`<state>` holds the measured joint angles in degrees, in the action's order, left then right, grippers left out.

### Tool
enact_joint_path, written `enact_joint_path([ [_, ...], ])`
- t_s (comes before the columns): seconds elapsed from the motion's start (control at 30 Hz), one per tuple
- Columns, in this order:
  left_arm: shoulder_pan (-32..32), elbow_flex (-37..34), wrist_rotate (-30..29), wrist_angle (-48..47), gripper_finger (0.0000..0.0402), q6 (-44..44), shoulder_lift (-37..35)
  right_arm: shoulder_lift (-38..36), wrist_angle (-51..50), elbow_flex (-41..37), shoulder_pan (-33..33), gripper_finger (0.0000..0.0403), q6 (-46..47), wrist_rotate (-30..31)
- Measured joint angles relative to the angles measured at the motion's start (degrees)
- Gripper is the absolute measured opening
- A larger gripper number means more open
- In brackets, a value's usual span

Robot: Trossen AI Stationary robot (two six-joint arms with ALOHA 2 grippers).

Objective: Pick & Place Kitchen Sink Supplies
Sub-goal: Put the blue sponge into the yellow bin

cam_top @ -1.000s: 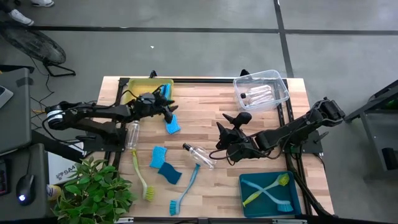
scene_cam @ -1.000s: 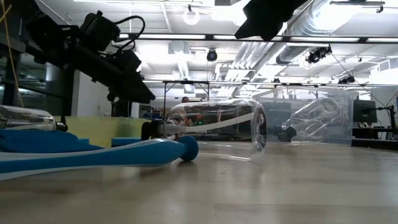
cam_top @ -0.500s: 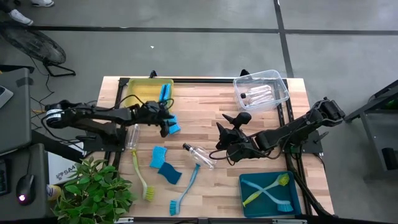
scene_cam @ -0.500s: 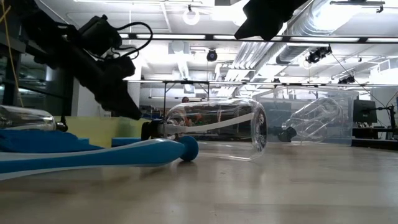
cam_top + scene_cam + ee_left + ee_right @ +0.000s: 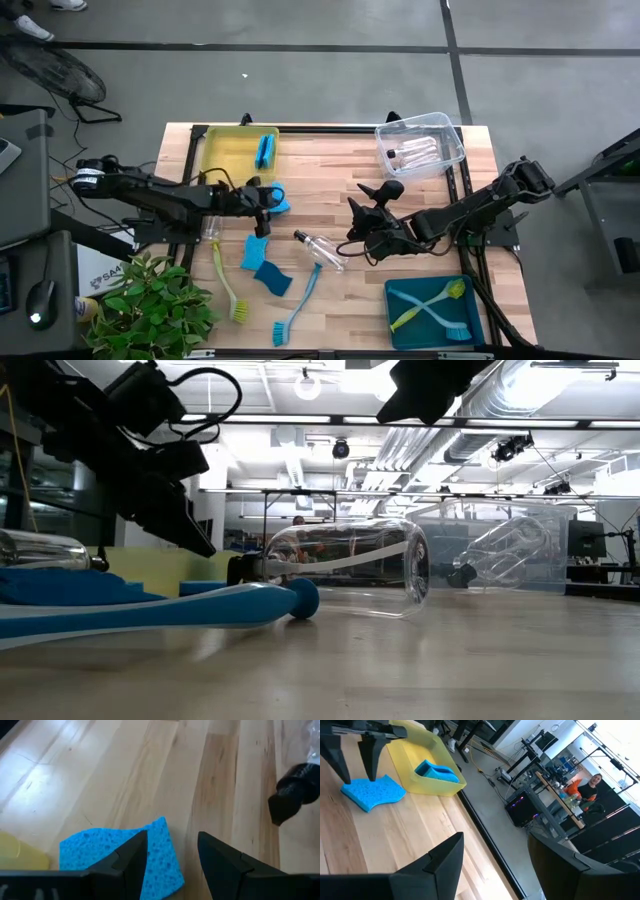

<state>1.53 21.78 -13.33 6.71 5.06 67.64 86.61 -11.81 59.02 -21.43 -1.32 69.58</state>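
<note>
While my left gripper [image 5: 268, 196] hovers with jaws released over a blue rectangular sponge [image 5: 120, 854] lying flat on the wooden worktop [image 5: 330, 170], my right gripper [image 5: 362, 222] waits, jaws parted and empty, above a small clear plastic bottle [image 5: 322, 249]. Farther off, another blue sponge [image 5: 263, 150] sits in the yellow bin [image 5: 222, 150].

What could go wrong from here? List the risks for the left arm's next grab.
1. The left claw is open just over the edge of the loose blue rectangular sponge; closing now might only pinch a corner, or miss it.
2. The small clear plastic bottle with a black top lies on its side nearby and may roll if bumped.
3. The right claw hovers open near that bottle, so the arms could crowd.
</note>
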Motion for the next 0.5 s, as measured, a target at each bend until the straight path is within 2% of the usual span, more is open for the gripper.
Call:
enact_joint_path([
  [0.23,-4.67,0.0,-6.9,-3.16,0.017,2.74,0.03,0.0,0.0,0.0,0.0,0.0214,0.05,-0.1],
  [0.5,-5.83,0.0,-7.18,-5.26,0.017,5.71,0.22,0.0,-0.03,0.0,0.02,0.0214,1.18,-1.65],
])
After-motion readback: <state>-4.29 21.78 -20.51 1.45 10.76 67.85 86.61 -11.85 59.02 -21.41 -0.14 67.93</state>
